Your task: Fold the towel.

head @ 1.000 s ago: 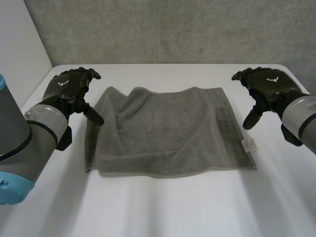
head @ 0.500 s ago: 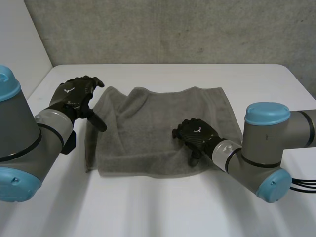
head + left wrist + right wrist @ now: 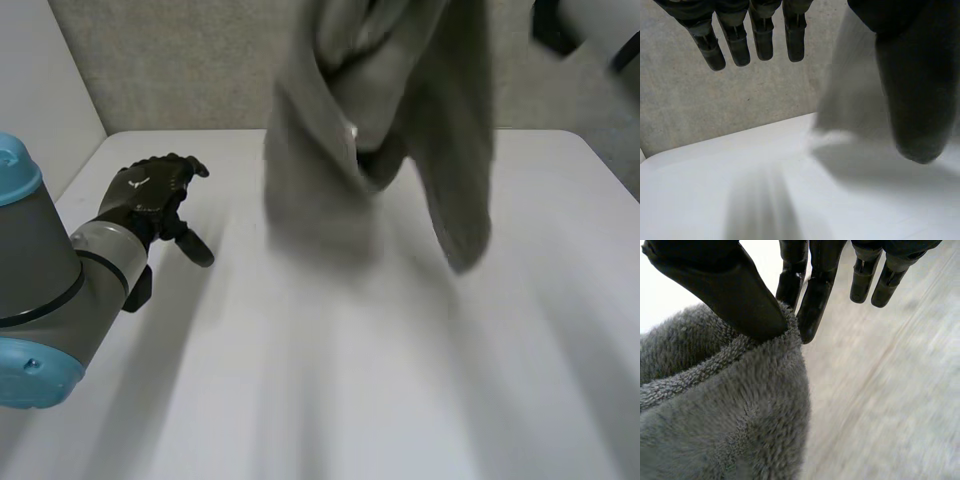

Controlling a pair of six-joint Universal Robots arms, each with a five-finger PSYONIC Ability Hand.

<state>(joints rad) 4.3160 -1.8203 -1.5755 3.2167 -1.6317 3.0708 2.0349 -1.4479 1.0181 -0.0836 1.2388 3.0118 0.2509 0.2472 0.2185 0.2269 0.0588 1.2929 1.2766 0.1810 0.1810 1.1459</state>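
Note:
The grey towel (image 3: 380, 130) hangs bunched in the air above the far middle of the white table (image 3: 400, 390), its lower ends dangling well clear of the surface. In the right wrist view my right hand (image 3: 725, 285) pinches a fold of the towel (image 3: 730, 425) between thumb and fingers (image 3: 810, 295). My right arm (image 3: 590, 25) reaches in high at the far right. My left hand (image 3: 150, 195) hovers over the table's left side, open, apart from the cloth. In its wrist view the left hand's fingers (image 3: 750, 35) are straight, with the towel (image 3: 850, 100) hanging beyond them.
A grey wall (image 3: 180, 60) stands right behind the table's far edge. A white wall (image 3: 30, 90) closes the left side. The bare tabletop stretches from the hanging towel to the near edge.
My right hand swept in over the flat towel, shut on it near its middle and lifted it high off the table. My left hand has stayed about where it was.

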